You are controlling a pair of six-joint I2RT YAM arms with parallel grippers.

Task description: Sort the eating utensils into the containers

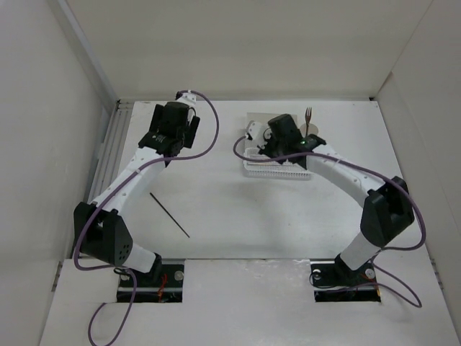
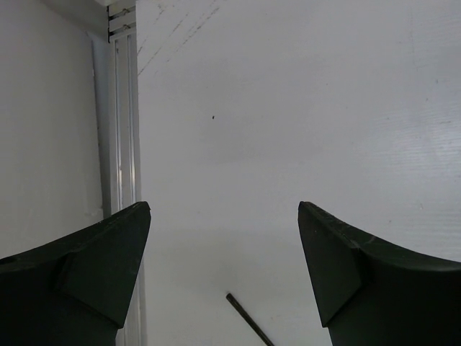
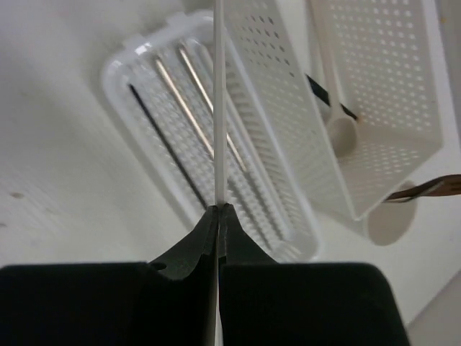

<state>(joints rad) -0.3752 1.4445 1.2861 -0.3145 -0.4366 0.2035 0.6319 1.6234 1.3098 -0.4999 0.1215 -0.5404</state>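
My right gripper (image 3: pixel 218 209) is shut on a pale chopstick (image 3: pixel 220 108) and holds it over the low perforated tray (image 3: pixel 119 72). Two silvery chopsticks (image 3: pixel 176 94) and a dark one (image 3: pixel 162 137) lie in that tray. The deep white box (image 3: pixel 403 144) beside it holds a pale spoon (image 3: pixel 340 133). A dark fork (image 1: pixel 308 115) stands in the round cup (image 3: pixel 392 227) beyond. A dark chopstick (image 1: pixel 170 215) lies on the table; its end shows in the left wrist view (image 2: pixel 248 321). My left gripper (image 2: pixel 223 209) is open and empty above the table, far left.
An aluminium rail (image 2: pixel 122 144) runs along the left wall beside my left gripper. White walls close in the table on the left, back and right. In the top view the tray (image 1: pixel 248 171) sits right of centre under my right gripper (image 1: pixel 270 150).
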